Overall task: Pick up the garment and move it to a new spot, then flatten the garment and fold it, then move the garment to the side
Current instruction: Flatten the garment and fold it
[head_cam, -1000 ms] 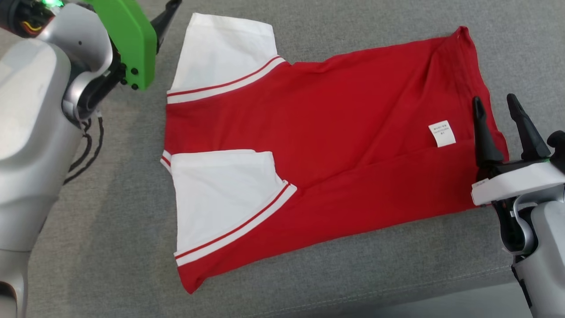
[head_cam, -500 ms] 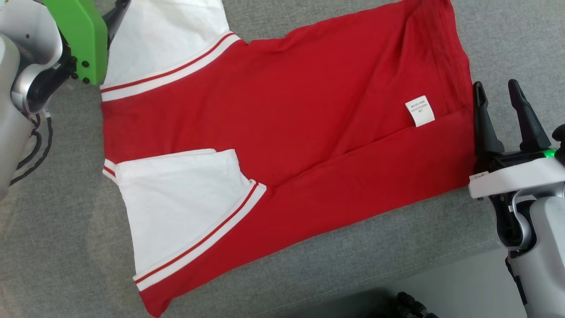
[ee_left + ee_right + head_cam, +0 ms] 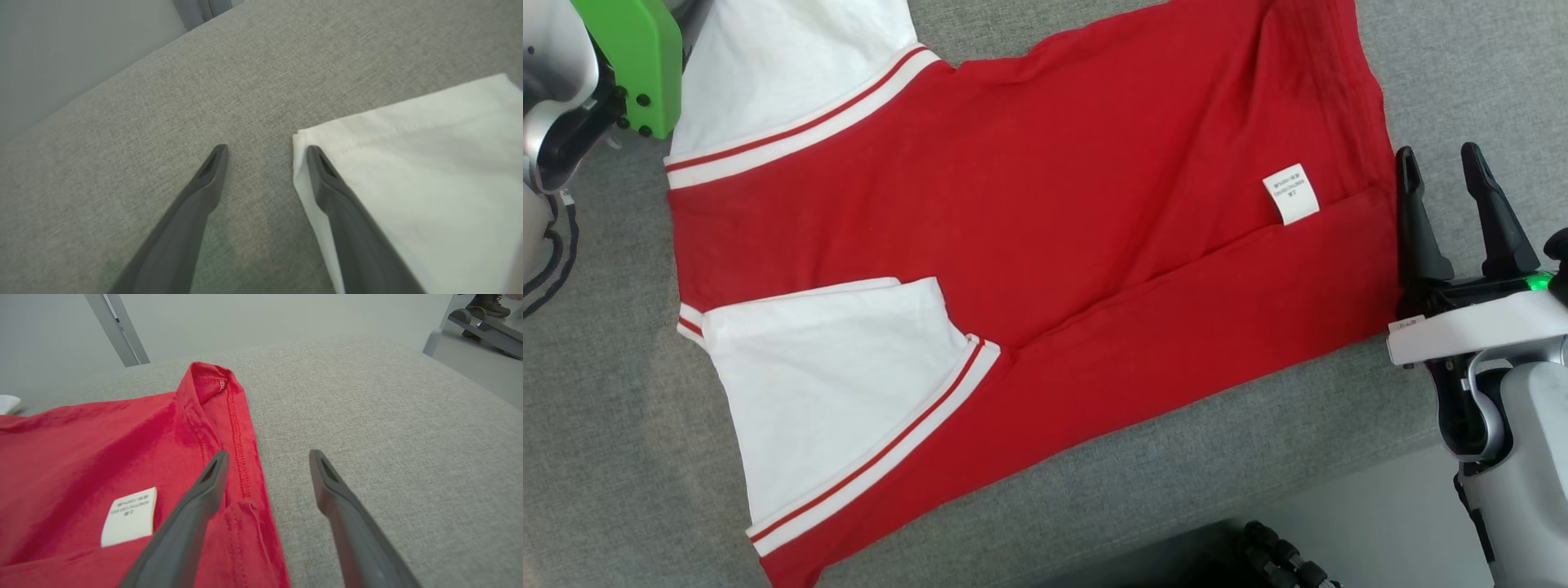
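Lying flat on a grey upholstered surface [image 3: 621, 408], a red T-shirt [image 3: 1054, 229] is seen with its near white sleeve [image 3: 833, 384] laid over the red body and a white care label [image 3: 1290, 193] exposed toward the right end. The right gripper [image 3: 1437, 153] is held spread astride the stitched hem [image 3: 241, 457], one finger over red cloth, the other over bare upholstery. At the far left, the left gripper [image 3: 266, 149] is likewise parted, one finger over the far sleeve's corner [image 3: 310, 141].
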